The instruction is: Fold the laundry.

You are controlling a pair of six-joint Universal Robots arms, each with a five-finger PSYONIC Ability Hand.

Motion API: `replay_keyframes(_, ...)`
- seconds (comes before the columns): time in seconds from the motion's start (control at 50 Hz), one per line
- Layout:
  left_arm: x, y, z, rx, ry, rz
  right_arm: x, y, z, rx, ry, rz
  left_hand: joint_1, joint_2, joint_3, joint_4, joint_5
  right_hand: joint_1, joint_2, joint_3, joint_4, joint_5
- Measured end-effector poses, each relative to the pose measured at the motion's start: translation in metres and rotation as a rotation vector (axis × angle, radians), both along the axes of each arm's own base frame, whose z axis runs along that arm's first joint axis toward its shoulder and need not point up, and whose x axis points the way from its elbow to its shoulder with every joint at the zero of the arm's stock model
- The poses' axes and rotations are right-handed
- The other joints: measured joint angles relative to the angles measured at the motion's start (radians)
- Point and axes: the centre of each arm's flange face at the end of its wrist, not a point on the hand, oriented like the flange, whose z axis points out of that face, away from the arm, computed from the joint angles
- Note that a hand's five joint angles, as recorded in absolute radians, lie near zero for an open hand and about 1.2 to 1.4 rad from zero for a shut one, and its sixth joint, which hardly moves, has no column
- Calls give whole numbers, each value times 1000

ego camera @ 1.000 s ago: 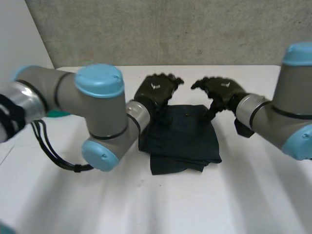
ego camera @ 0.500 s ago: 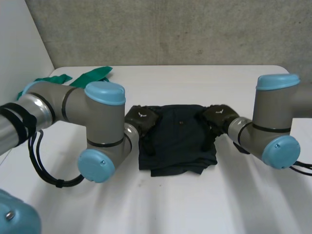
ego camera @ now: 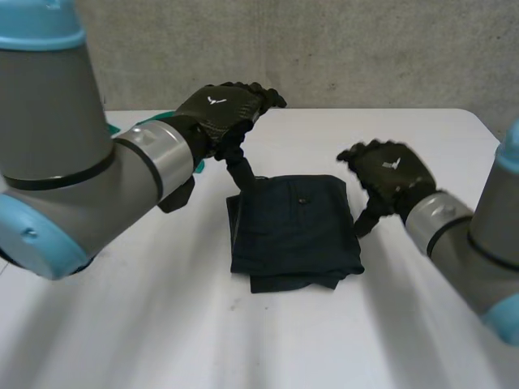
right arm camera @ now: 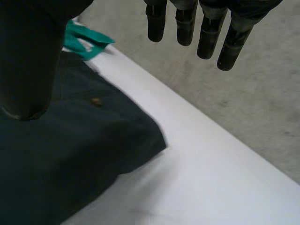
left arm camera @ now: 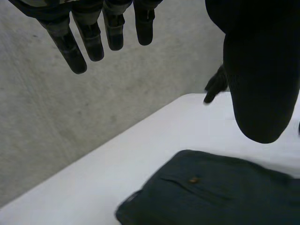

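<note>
A folded dark blue-black garment (ego camera: 293,228) lies flat in the middle of the white table (ego camera: 243,340), with a small button (ego camera: 302,199) near its far edge. My left hand (ego camera: 220,109) hovers above the garment's far left corner, open, fingers (left arm camera: 89,40) straight and holding nothing. My right hand (ego camera: 389,172) hangs open just off the garment's right edge, its fingers (right arm camera: 206,35) straight and empty. In the left wrist view the garment (left arm camera: 225,192) and its button (left arm camera: 192,180) lie below the hand. In the right wrist view the garment (right arm camera: 70,154) lies under the thumb.
A green cloth (ego camera: 154,123) lies at the far left of the table behind my left arm, also seen as a green cloth (right arm camera: 84,40) beyond the garment in the right wrist view. A grey concrete wall (ego camera: 324,49) stands behind the table.
Both hands have moved off the garment's side edges, the left up and back, the right out to the right. The garment stays folded on the table.
</note>
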Motion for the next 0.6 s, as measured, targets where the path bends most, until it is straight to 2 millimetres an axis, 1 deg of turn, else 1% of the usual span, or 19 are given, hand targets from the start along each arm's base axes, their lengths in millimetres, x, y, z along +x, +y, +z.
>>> replay_keyframes(0.02, 2, 2, 0, 17, 1, -8, 2, 7, -6, 9, 4, 15, 0, 0, 0, 0, 0, 0, 0, 0, 0, 0)
replay_keyframes(0.1, 7, 9, -1, 56, -2, -20, 9, 25, -24, 24, 12, 59, 0, 0, 0, 0, 0, 0, 0, 0, 0, 0)
replay_keyframes(0.14, 8, 10, -2, 62, -4, -21, 11, 29, -30, 28, 14, 72, 0, 0, 0, 0, 0, 0, 0, 0, 0, 0)
replay_keyframes(0.16, 9, 13, -3, 67, -7, -22, 14, 33, -38, 33, 17, 86, 0, 0, 0, 0, 0, 0, 0, 0, 0, 0)
replay_keyframes(0.22, 11, 15, -4, 72, -13, -23, 19, 37, -50, 41, 23, 104, 0, 0, 0, 0, 0, 0, 0, 0, 0, 0)
replay_keyframes(0.24, 12, 17, -5, 75, -16, -23, 21, 38, -57, 43, 27, 113, 0, 0, 0, 0, 0, 0, 0, 0, 0, 0)
replay_keyframes(0.26, 12, 17, -5, 75, -17, -23, 22, 39, -59, 44, 28, 115, 0, 0, 0, 0, 0, 0, 0, 0, 0, 0)
replay_keyframes(0.32, 12, 19, -9, 83, -24, -26, 27, 39, -74, 50, 38, 129, 0, 0, 0, 0, 0, 0, 0, 0, 0, 0)
replay_keyframes(0.38, 12, 20, -11, 88, -27, -27, 30, 37, -85, 51, 45, 137, 0, 0, 0, 0, 0, 0, 0, 0, 0, 0)
replay_keyframes(0.5, 12, 20, -14, 90, -26, -28, 35, 31, -97, 31, 54, 146, 0, 0, 0, 0, 0, 13, 4, 10, 3, 3)
replay_keyframes(0.58, 11, 20, -15, 88, -23, -28, 40, 23, -101, -2, 63, 151, 0, 0, 0, 0, 0, 160, 135, 160, 120, 102)
replay_keyframes(0.6, 11, 20, -15, 88, -23, -28, 40, 23, -101, -2, 63, 151, 0, 0, 0, 0, 0, 160, 135, 160, 120, 102)
